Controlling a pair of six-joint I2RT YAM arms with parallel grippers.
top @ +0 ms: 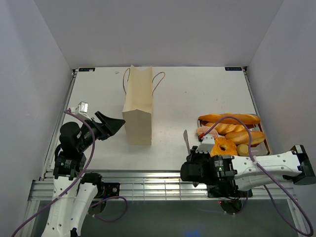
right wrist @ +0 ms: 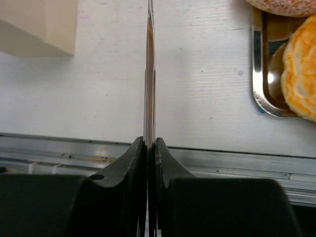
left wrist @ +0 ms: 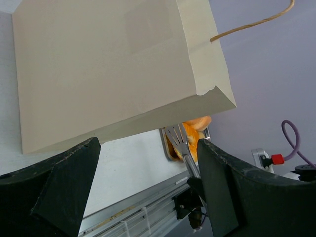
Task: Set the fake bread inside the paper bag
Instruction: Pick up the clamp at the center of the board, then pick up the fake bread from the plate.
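Note:
The tan paper bag (top: pixel 138 106) stands upright mid-table, cord handles at its top. The fake bread lies in the silver tray (top: pixel 267 145) at the right: a baguette (top: pixel 228 119), a ridged loaf (top: pixel 230 128), a ring bun (top: pixel 224 146), a pinkish bun (top: pixel 203 131). My left gripper (top: pixel 116 123) is open and empty, just left of the bag (left wrist: pixel 113 69). My right gripper (top: pixel 195 153) is shut on the metal tongs (top: pixel 186 139), left of the tray. In the right wrist view the tongs (right wrist: pixel 149 74) stand edge-on, closed, with nothing between them.
The tray rim (right wrist: pixel 259 74) and a ridged bun (right wrist: pixel 301 74) lie right of the tongs. The bag's corner (right wrist: pixel 39 24) is at the upper left. The metal rail of the table's near edge (right wrist: pixel 222 165) runs just below the right gripper (right wrist: pixel 150 145).

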